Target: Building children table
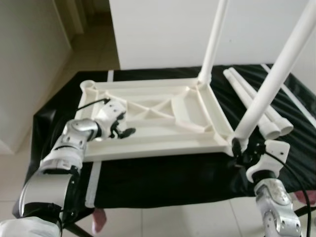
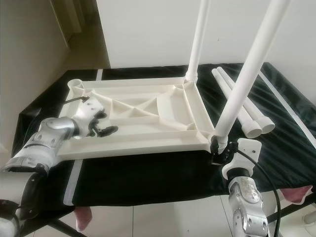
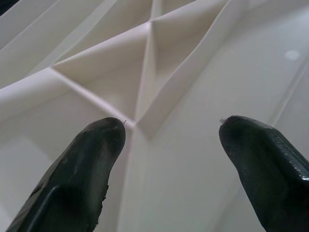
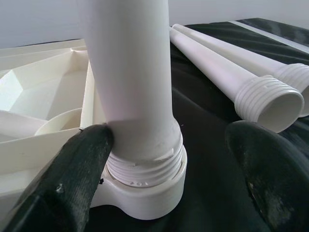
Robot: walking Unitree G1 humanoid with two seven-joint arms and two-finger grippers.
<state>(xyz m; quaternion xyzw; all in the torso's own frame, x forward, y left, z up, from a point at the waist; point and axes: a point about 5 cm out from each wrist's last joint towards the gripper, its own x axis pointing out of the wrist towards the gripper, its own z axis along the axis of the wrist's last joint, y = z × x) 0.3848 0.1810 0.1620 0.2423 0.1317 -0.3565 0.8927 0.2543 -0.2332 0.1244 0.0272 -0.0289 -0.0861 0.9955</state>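
- The white plastic tabletop (image 1: 158, 118) is laid upside down on a black-covered work surface (image 1: 163, 177), its ribbed underside turned up, near the back edge of the cover.
- Two white legs are seen standing in its corner sockets: the far leg (image 1: 213, 42) at the back right corner and the near leg (image 1: 276, 74) at the front right corner, both rising out of the top of the eye views.
- At the near leg's base, some screw thread is left showing above the socket collar (image 4: 149, 186), as seen in the right wrist view.
- Two loose legs (image 1: 256, 106) are laid side by side on the black cover just to the right of the tabletop, their threaded open ends turned toward the front.
- The right gripper (image 1: 243, 148) is held at the foot of the near leg, beside the front right socket. Its fingers are spread wide around the leg; one finger (image 4: 77, 174) is pressed against the leg just above the thread, the other is kept well clear on the far side.
- The left gripper (image 1: 123, 132) is reached over the left part of the tabletop's underside, above the ribs. Its fingers (image 3: 91, 159) are parted, with nothing held between them, and the diagonal ribs (image 3: 145, 87) are seen just beyond the tips.
- A white stripe (image 1: 94, 182) is run across the black cover on the left.
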